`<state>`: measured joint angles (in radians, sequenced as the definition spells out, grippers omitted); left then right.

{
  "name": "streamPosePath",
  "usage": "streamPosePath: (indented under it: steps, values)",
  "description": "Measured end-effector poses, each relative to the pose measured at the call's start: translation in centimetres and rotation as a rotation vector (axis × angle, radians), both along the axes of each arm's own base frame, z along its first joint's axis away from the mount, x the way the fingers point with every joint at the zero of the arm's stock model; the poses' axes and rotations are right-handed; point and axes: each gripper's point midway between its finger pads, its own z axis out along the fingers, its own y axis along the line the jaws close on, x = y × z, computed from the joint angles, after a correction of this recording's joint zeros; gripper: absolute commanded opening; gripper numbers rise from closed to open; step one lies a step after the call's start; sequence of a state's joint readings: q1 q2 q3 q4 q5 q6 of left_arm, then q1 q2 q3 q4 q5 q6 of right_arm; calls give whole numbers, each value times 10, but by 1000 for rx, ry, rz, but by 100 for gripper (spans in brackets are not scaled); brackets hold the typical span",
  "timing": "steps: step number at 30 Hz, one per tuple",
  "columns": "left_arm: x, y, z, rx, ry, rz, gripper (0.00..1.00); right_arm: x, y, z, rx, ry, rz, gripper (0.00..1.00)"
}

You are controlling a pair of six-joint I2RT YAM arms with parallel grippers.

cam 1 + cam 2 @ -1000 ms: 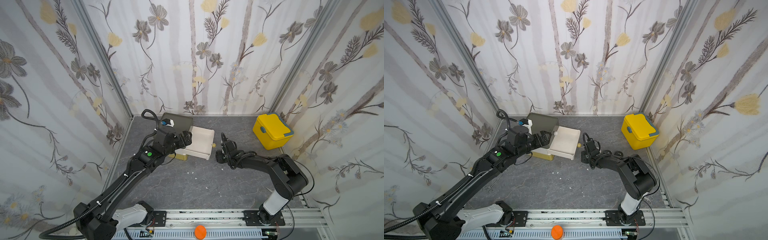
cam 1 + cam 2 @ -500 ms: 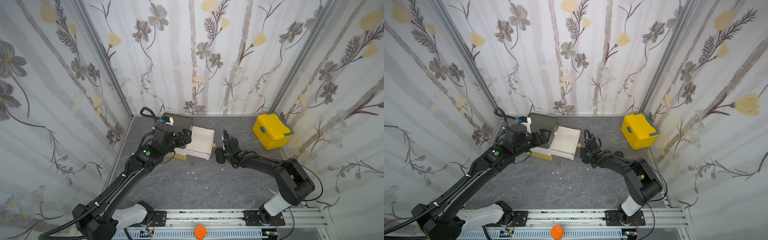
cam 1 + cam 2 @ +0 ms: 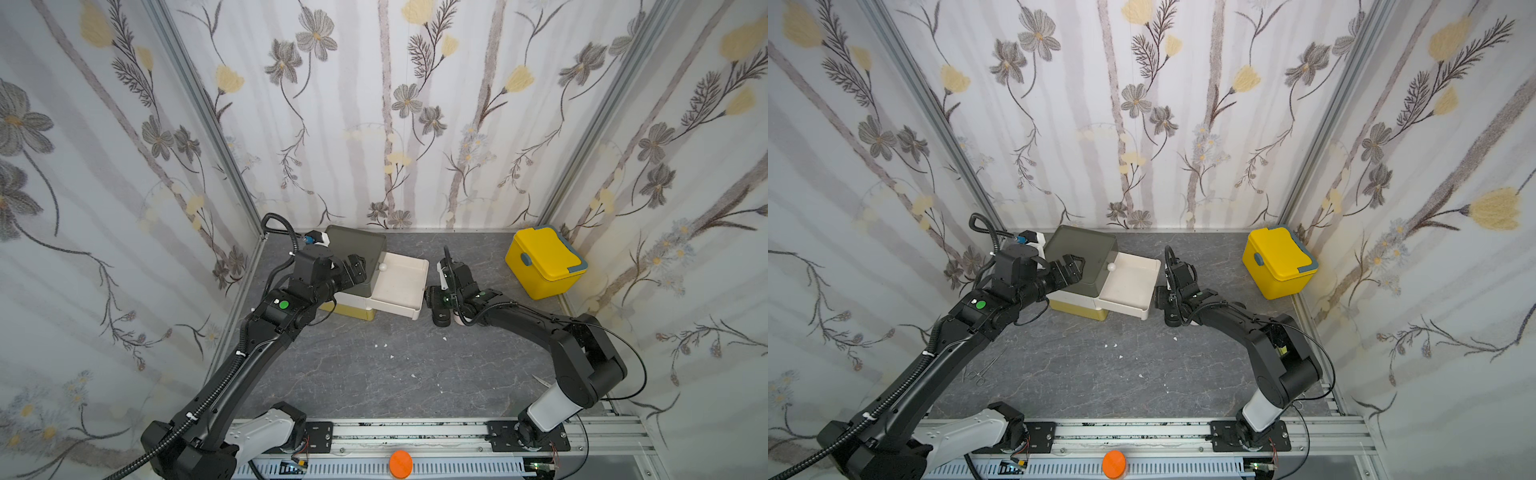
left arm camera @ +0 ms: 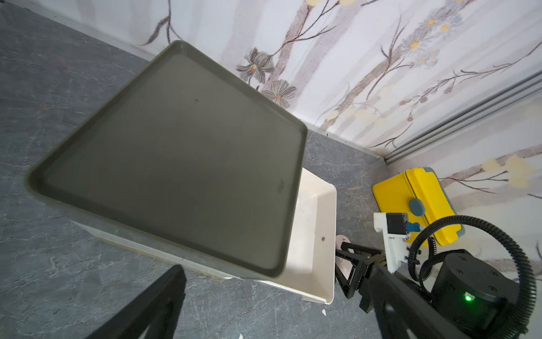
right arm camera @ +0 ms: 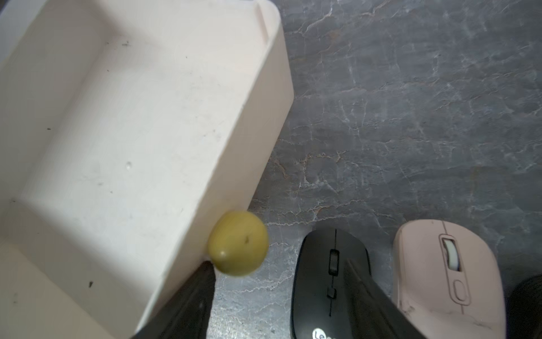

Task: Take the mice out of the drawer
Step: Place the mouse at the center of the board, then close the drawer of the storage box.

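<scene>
Grey floor: black mouse marked "Le"; left claw wide, right claw parted.

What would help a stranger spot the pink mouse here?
Find the drawer box whose white drawer is pulled out. Just past that drawer's yellow knob, mice lie side by side. The pink mouse is the only pale one, beside a black mouse.

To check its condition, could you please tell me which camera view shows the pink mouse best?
The right wrist view: the pink mouse lies close up beside a black mouse, wheel and buttons clear. The left wrist view shows only a pink sliver; the top views hide nearly all of it.
</scene>
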<state>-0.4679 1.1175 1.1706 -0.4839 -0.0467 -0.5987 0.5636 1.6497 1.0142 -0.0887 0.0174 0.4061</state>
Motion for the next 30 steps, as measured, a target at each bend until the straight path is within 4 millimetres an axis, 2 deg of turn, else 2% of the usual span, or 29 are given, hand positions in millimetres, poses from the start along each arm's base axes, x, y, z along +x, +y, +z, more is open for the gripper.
streamPosePath:
  steps: [9, 13, 18, 25, 30]
  values:
    - [1, 5, -23, 4, 51, 12, 100, 11, 42, 7, 38, -6, 82, 67]
    - [2, 4, -29, -2, 67, 15, 100, 15, 52, 8, 57, -10, 98, 67]
    - [3, 5, -30, -11, 67, 22, 100, 21, 72, 9, 96, -6, 125, 67]
    - [1, 10, -23, -18, 45, 42, 100, 29, 116, 18, 175, -34, 192, 66]
    - [-1, 16, -21, -9, 41, 63, 100, 34, 133, 17, 224, -37, 210, 65]
